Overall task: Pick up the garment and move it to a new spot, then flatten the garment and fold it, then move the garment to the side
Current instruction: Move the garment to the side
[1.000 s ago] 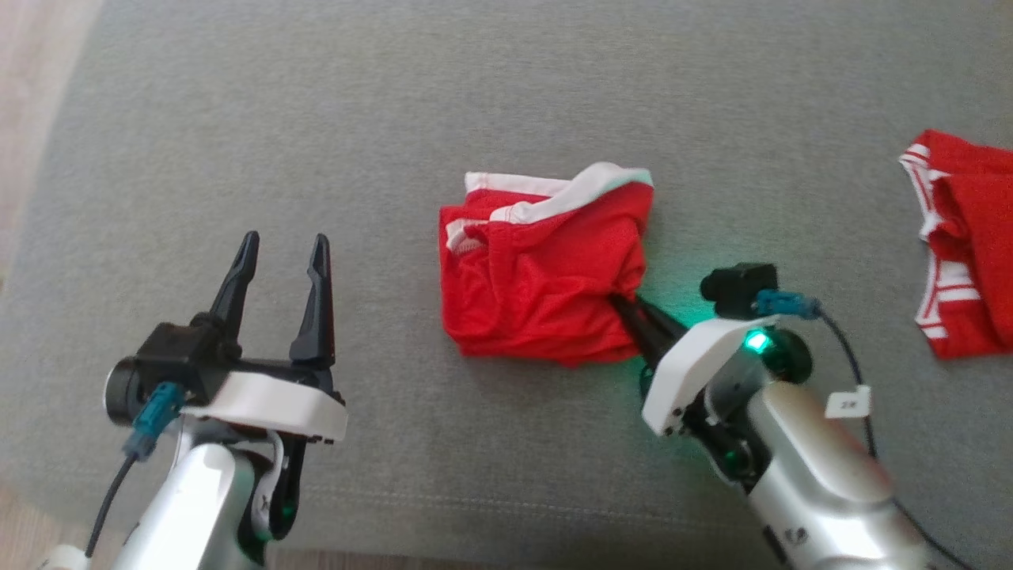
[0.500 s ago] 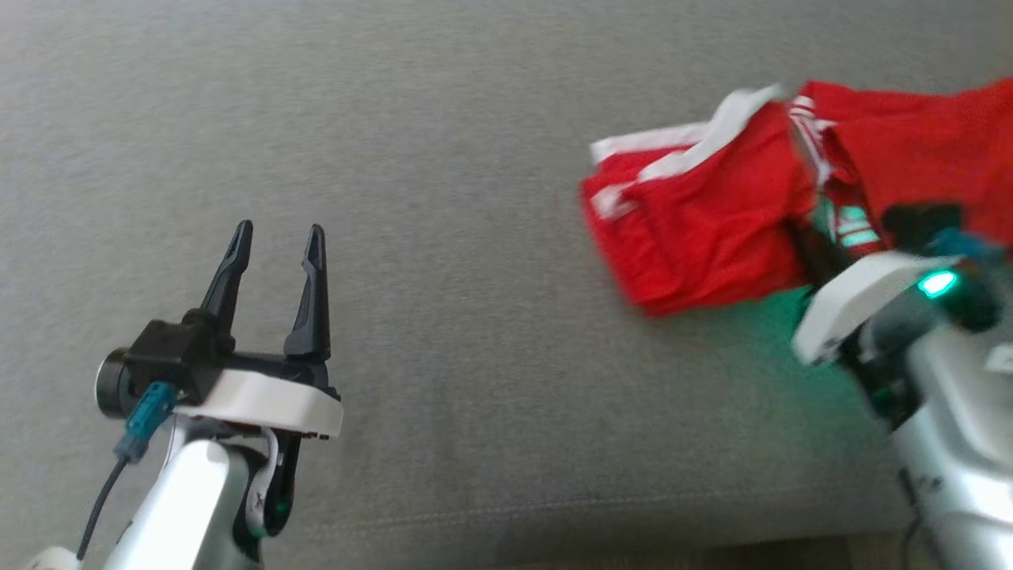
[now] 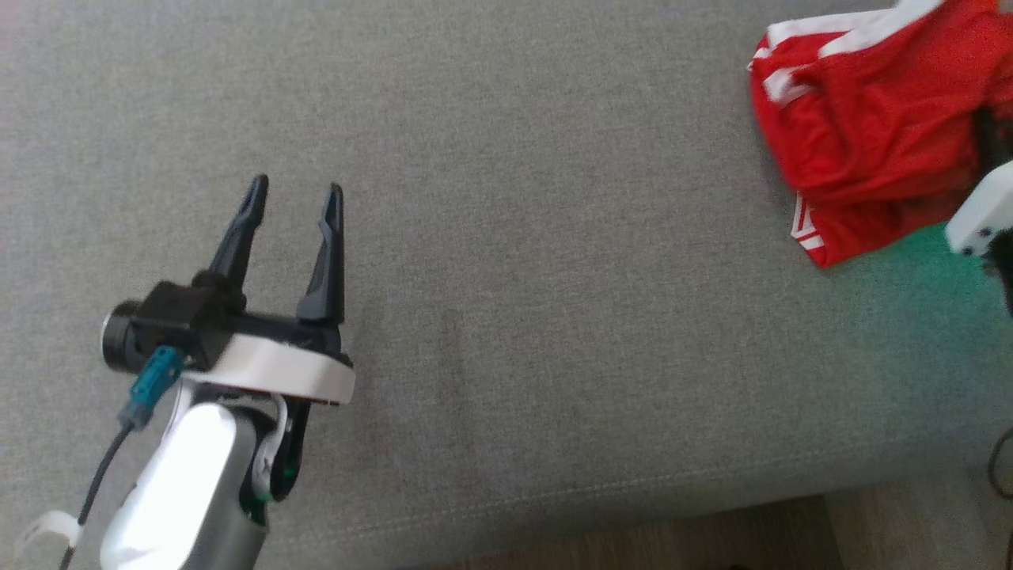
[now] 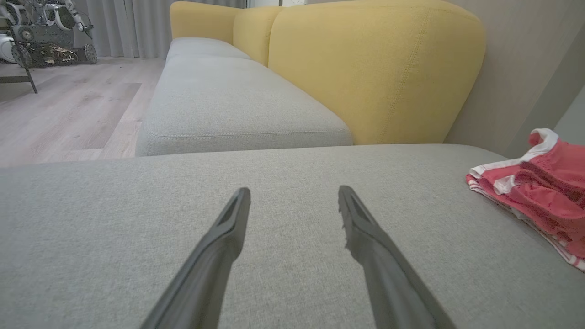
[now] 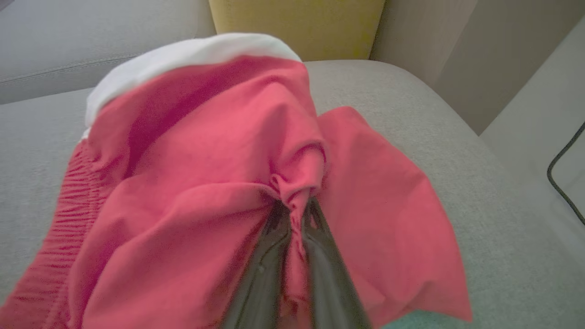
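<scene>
Garment [image 3: 870, 134], waistband [image 5: 192, 50] away, axis unclear.

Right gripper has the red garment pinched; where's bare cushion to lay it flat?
The widest bare stretch of grey cushion lies between the open left gripper and the red garment, running down to its front edge. It is crowded at the far right, where the right gripper pinches the bunched cloth by the cushion's end.

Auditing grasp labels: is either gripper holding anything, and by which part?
Right gripper: jaws shut on the red garment, pinching a bunched fold of fabric away from its white waistband. Left gripper: open, empty.
</scene>
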Motion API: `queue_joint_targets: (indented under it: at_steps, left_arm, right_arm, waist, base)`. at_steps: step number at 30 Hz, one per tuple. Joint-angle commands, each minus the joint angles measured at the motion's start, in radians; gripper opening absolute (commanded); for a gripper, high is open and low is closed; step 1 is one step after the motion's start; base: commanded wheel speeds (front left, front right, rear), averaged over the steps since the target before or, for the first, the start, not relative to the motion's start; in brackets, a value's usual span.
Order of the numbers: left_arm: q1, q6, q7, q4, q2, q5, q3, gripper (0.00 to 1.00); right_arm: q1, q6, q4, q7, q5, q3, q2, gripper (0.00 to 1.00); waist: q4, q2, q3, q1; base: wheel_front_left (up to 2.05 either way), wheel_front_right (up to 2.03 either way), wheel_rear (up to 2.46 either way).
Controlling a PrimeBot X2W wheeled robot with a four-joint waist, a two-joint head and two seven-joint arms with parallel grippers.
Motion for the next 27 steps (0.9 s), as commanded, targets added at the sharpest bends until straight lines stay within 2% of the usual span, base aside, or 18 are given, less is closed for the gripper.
queue_joint_targets:
  at_steps: [1, 2, 15, 16, 17, 18, 23, 27]
  left_arm:
    - [-0.042, -0.006, -0.002, -0.032, 0.017, 0.011, 0.035, 1.0]
    - [-0.055, -0.009, -0.002, -0.03, 0.014, 0.011, 0.032, 1.0]
    - [-0.086, -0.021, -0.006, -0.014, 0.009, 0.004, 0.03, 1.0]
    - [-0.086, -0.021, -0.007, -0.013, 0.009, 0.003, 0.03, 1.0]
    - [-0.086, -0.02, -0.007, -0.012, 0.009, 0.003, 0.031, 1.0]
    - [-0.085, -0.02, -0.008, -0.011, 0.009, 0.002, 0.032, 1.0]
    - [-0.068, -0.017, -0.009, 0.001, 0.009, -0.002, 0.036, 1.0]
    - [-0.043, -0.012, -0.01, 0.011, 0.009, -0.009, 0.041, 1.0]
  right_arm:
    - [-0.025, -0.001, -0.024, -0.01, -0.004, 0.002, -0.028, 0.0]
    - [-0.054, -0.001, 0.039, -0.017, -0.026, -0.013, -0.035, 0.0]
    - [-0.156, -0.001, 0.317, -0.082, -0.093, -0.061, -0.026, 0.0]
    - [-0.162, -0.001, 0.332, -0.09, -0.093, -0.062, -0.026, 0.19]
    - [-0.168, -0.001, 0.345, -0.099, -0.091, -0.063, -0.025, 0.47]
    - [-0.172, -0.001, 0.356, -0.11, -0.097, -0.057, -0.027, 1.0]
    - [-0.174, -0.001, 0.398, -0.16, -0.103, -0.035, -0.027, 1.0]
    - [-0.146, -0.001, 0.381, -0.233, -0.105, -0.025, -0.023, 1.0]
  waist:
    - [0.001, 0.0, 0.009, -0.0001]
    - [0.003, 0.0, 0.019, -0.0001]
    - [0.022, 0.0, 0.047, -0.0001]
    - [0.023, 0.0, 0.047, -0.0001]
    - [0.023, 0.0, 0.047, -0.0001]
    - [0.023, 0.0, 0.045, -0.0001]
    - [0.018, 0.0, 0.012, -0.0001]
    - [0.012, 0.0, -0.032, -0.0001]
  base:
    - [0.0, 0.0, 0.0]
    - [0.0, 0.0, 0.0]
    - [0.0, 0.0, 0.0]
    - [0.0, 0.0, 0.0]
    - [0.0, 0.0, 0.0]
    - [0.0, 0.0, 0.0]
    - [0.0, 0.0, 0.0]
    - [0.0, 0.0, 0.0]
